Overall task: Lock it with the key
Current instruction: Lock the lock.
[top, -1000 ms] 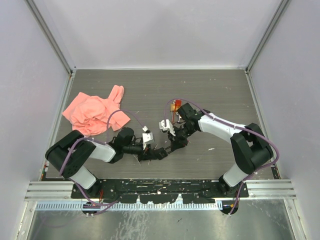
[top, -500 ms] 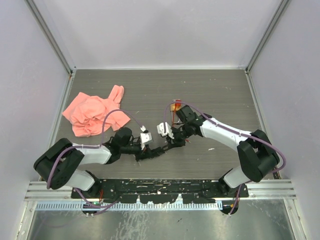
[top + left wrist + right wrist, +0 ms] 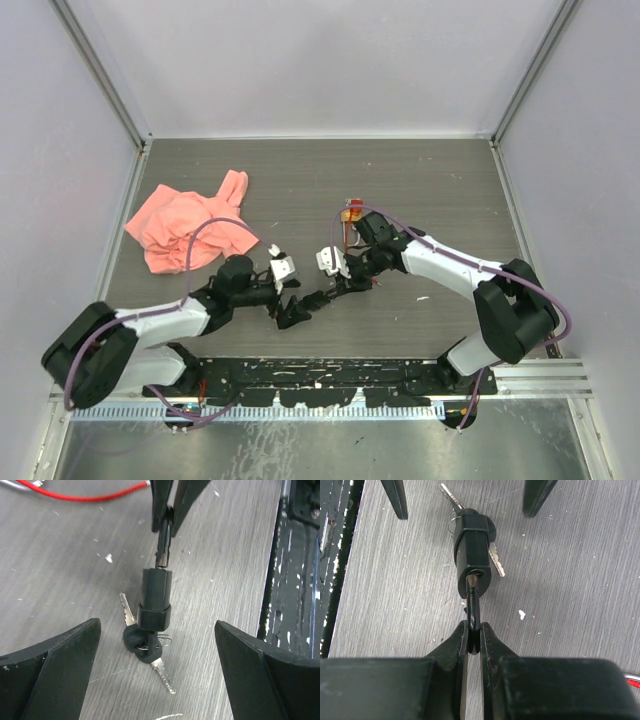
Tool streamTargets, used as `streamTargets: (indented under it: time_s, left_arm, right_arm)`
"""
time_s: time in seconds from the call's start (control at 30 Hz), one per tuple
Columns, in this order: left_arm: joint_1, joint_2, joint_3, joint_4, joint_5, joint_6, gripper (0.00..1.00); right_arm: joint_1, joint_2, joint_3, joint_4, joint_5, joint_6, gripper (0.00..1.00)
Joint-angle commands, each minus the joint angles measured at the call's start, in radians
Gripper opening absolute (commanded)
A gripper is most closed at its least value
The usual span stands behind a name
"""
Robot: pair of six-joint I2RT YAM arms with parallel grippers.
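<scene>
Hold right end effector (image 3: 474,628) pinched on padlock shackle (image 3: 473,599); close spread left end effector (image 3: 157,630) squarely on key head (image 3: 141,643), then twist.

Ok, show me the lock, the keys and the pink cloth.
lock (image 3: 472,552), right wrist view, middle of its black body.
keys (image 3: 164,676), left wrist view, blade of the lower key.
pink cloth (image 3: 185,228), top view, its crumpled middle.
</scene>
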Motion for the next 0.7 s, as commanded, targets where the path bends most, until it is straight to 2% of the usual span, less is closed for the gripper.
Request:
streamTargets:
  time_s: [0.0,0.13,0.33,0.47,0.67]
  left_arm:
    - [0.000,-0.130,-0.042,0.057,-0.116,-0.068,0.98]
    - [0.011,-0.134,-0.090,0.222,-0.143,-0.156,0.98]
    - [0.013,0.034,-0.037,0.296,0.037,-0.095,1.00]
    - [-0.042,0.115,-0.006,0.306,-0.004,-0.011,0.93]
    - [-0.067,0.206,0.065,0.260,-0.033,0.004,0.70]
  right_arm:
    - [-0.005,-0.033,0.024,0.019,-0.079,-0.036,0.01]
    - [-0.005,-0.033,0.024,0.018,-0.091,-0.040,0.01]
    - [-0.004,-0.022,0.028,0.017,-0.097,-0.039,0.01]
    - [-0.005,-0.010,0.038,0.009,-0.104,-0.039,0.01]
    - [-0.004,-0.010,0.037,0.006,-0.119,-0.037,0.01]
